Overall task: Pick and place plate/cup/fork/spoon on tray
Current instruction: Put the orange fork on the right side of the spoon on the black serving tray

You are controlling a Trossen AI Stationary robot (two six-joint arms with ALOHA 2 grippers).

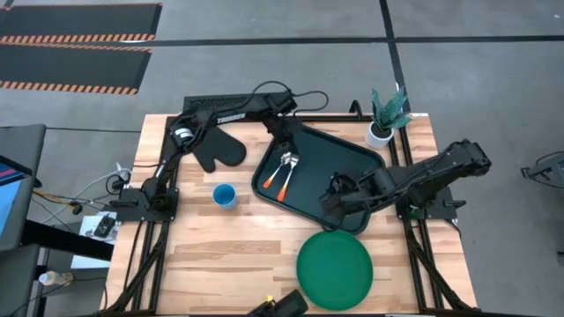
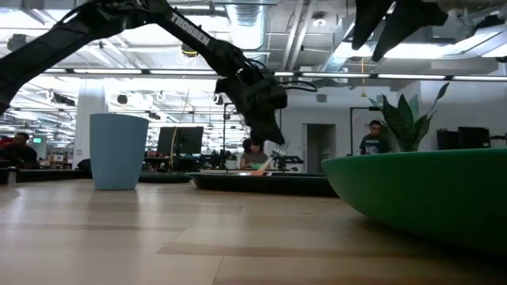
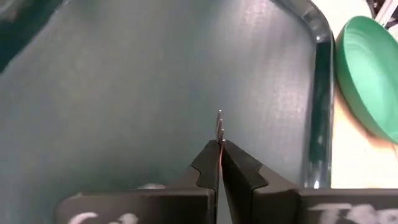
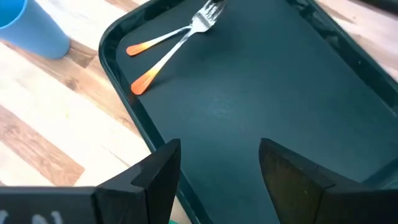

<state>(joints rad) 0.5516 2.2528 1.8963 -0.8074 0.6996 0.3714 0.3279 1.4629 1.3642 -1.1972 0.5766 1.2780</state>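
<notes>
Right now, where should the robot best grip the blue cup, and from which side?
Grip the cup at its rim, coming straight down from above. It stands upright and open-topped on the bare table, apart from the tray, so one finger probably fits inside and one outside the wall.

One plate (image 1: 334, 270), one cup (image 1: 224, 195), one tray (image 1: 339, 163), two orange-handled utensils (image 1: 281, 177).

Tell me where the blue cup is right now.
In the high view the small bright blue round cup stands upright on the bare wooden table, just left of the dark rectangular tray and below the black oven mitt.
</notes>
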